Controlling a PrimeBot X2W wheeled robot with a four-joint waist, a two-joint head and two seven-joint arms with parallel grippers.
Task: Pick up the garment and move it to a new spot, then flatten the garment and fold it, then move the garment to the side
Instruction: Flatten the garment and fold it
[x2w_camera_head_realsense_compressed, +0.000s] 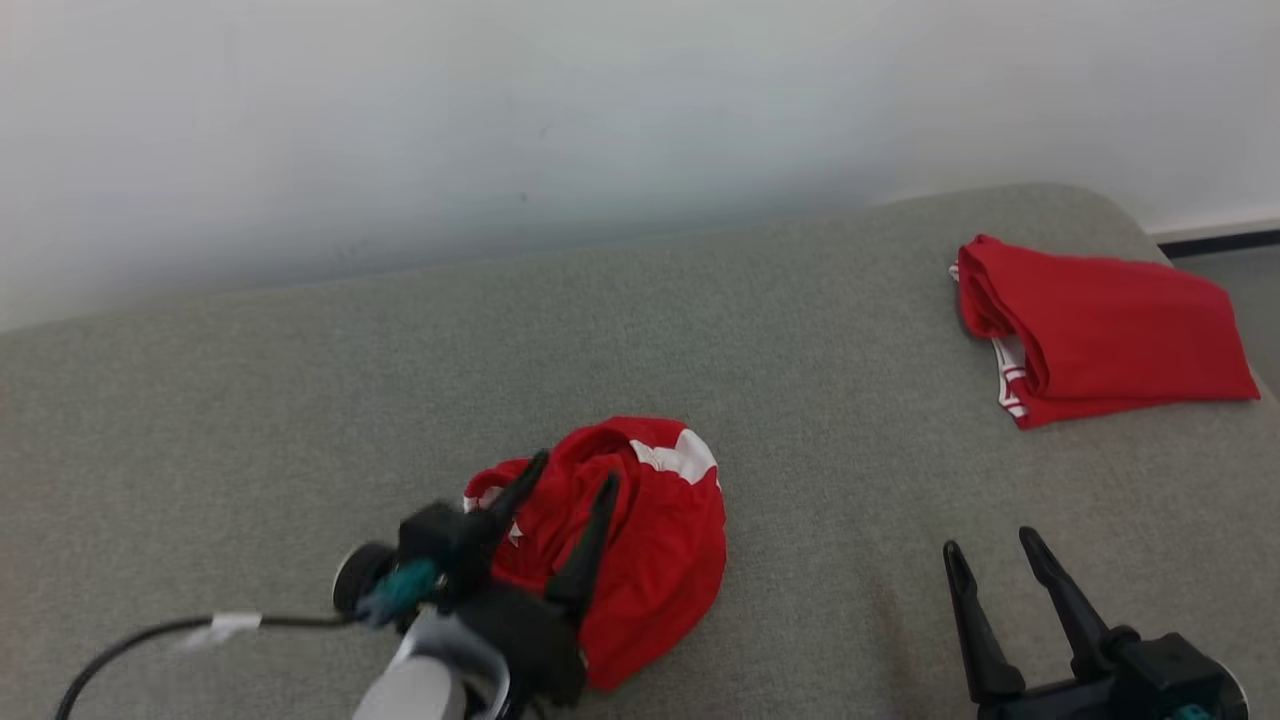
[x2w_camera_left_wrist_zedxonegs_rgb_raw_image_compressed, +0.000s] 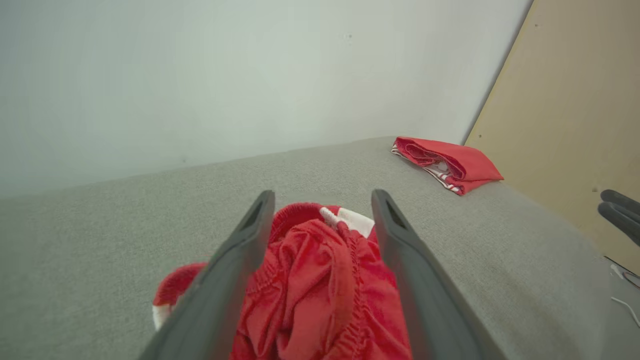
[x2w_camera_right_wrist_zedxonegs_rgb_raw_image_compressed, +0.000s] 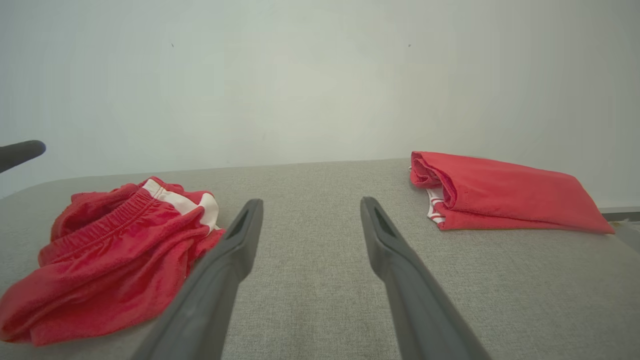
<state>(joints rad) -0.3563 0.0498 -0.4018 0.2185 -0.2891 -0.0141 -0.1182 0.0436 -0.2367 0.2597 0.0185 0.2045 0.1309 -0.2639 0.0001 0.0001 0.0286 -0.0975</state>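
Observation:
A crumpled red garment (x2w_camera_head_realsense_compressed: 640, 540) with white patches and an elastic waistband lies in a heap on the grey padded surface (x2w_camera_head_realsense_compressed: 800, 330). My left gripper (x2w_camera_head_realsense_compressed: 578, 470) hangs well above its left part, open, with nothing between the spread fingers. In the right wrist view the same heap (x2w_camera_right_wrist_zedxonegs_rgb_raw_image_compressed: 110, 250) lies to the left. My right gripper (x2w_camera_head_realsense_compressed: 992, 545) stands open above bare surface at the lower right, well clear of the heap; its fingers (x2w_camera_right_wrist_zedxonegs_rgb_raw_image_compressed: 235, 250) frame only grey fabric.
A second red garment (x2w_camera_head_realsense_compressed: 1100, 335), folded, with white striped trim, rests at the far right end of the surface (x2w_camera_left_wrist_zedxonegs_rgb_raw_image_compressed: 450, 162) (x2w_camera_right_wrist_zedxonegs_rgb_raw_image_compressed: 500, 192). A pale wall runs behind. A tan panel (x2w_camera_left_wrist_zedxonegs_rgb_raw_image_compressed: 575, 125) stands past the right end. A black cable (x2w_camera_head_realsense_compressed: 150, 635) trails from my left wrist.

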